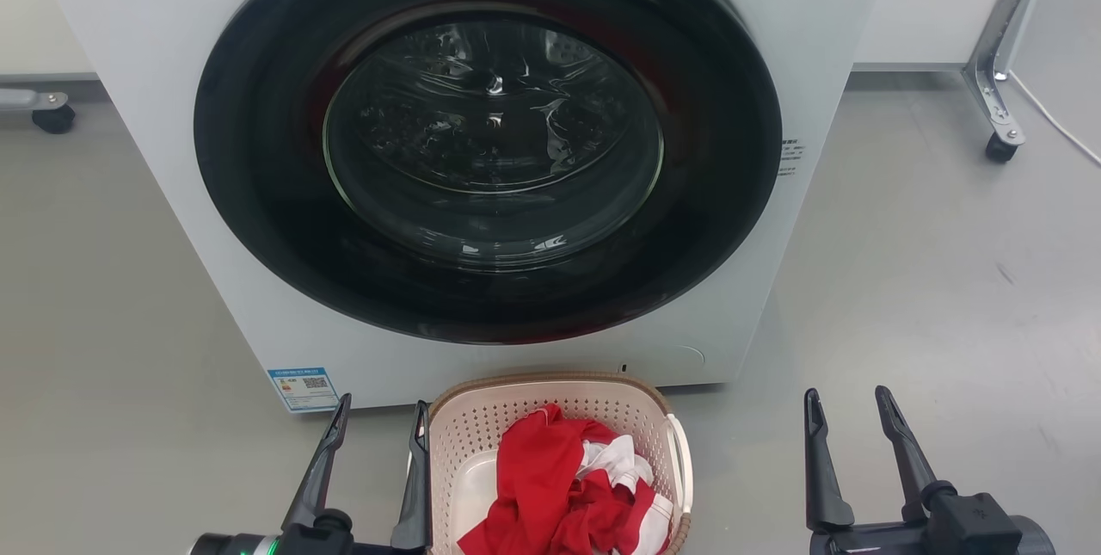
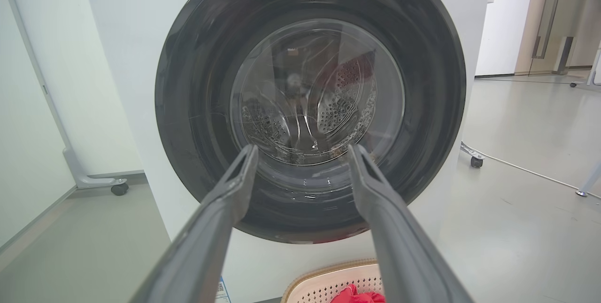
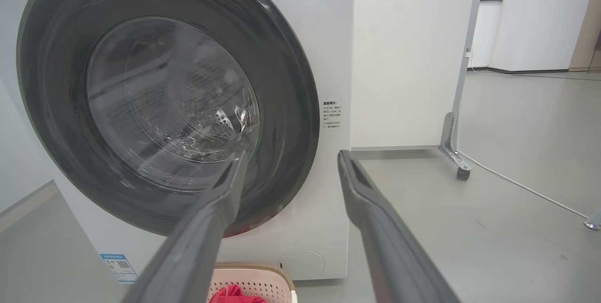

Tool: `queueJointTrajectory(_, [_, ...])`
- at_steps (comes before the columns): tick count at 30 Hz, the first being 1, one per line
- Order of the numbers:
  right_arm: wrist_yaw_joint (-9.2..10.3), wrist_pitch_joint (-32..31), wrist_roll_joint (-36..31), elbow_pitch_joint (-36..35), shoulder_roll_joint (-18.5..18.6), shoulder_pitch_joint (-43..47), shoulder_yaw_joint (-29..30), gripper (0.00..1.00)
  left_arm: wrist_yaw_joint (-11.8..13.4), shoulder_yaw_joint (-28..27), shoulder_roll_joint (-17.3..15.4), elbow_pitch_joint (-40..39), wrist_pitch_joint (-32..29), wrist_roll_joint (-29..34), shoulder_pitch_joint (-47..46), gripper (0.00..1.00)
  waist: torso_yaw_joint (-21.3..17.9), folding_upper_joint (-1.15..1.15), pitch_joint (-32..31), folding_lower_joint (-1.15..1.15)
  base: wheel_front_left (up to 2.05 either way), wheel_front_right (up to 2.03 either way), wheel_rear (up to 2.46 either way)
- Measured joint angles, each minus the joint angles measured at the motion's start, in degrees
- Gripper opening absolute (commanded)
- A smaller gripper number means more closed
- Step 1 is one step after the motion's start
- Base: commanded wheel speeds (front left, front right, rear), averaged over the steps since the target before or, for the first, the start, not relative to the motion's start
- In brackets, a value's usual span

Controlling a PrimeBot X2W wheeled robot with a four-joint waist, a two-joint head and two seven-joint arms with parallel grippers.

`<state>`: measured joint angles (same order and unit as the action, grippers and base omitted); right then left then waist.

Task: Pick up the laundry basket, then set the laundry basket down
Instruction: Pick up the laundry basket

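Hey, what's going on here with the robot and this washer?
Nothing is held yet. The basket, with red and white clothes in it, sits on the floor in front of the closed washer. The left gripper is open close by the basket's left side; the right gripper is open, well off to its right. The pickup hasn't begun.

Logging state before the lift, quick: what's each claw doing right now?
Left claw: open, empty, beside the laundry basket.
Right claw: open, empty, apart from it.
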<state>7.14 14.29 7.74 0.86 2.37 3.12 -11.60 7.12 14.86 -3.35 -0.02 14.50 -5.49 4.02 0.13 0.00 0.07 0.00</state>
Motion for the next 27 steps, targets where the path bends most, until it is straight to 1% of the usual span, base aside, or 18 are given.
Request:
queueJointTrajectory(6, [0.00,0.00,0.30,-0.69,0.00,0.64,-0.02,1.00,0.00,0.10,0.02,-0.38,0.00,-0.08,0.07,1.00,0.16,0.00,0.95,0.00,0.00,0.00,0.00])
queueJointTrajectory(11, [0.00,0.00,0.62,-0.73,0.00,-0.27,0.23,1.00,0.00,0.01,0.04,-0.02,0.00,-0.60,-0.48,1.00,0.42,0.00,3.09,0.00,0.00,0.00,0.00])
queueJointTrajectory(18, [-0.01,0.01,0.92,-0.48,0.04,-4.00,2.47,1.00,0.00,0.16,0.21,2.59,0.00,-1.48,-6.05,1.00,0.92,0.00,7.64,0.02,0.00,0.00,0.00])
queueJointTrajectory(21, [-0.52,0.01,1.27,0.07,0.33,-6.15,2.78,1.00,0.00,0.24,0.26,4.21,0.00,-1.97,-8.00,1.00,1.16,0.00,9.91,0.02,0.00,0.00,0.00])
queueJointTrajectory(25, [-1.59,0.03,2.34,2.94,0.94,-10.17,3.49,1.00,0.00,-0.07,0.34,7.83,0.00,-2.97,-11.67,1.00,1.56,0.00,13.93,0.02,0.00,0.00,0.00])
queueJointTrajectory(27, [-1.71,0.18,2.35,4.54,1.04,-12.07,3.58,1.00,0.00,-0.31,0.37,9.46,0.00,-4.09,-13.66,1.00,1.70,0.01,15.58,0.02,0.00,0.00,0.00])
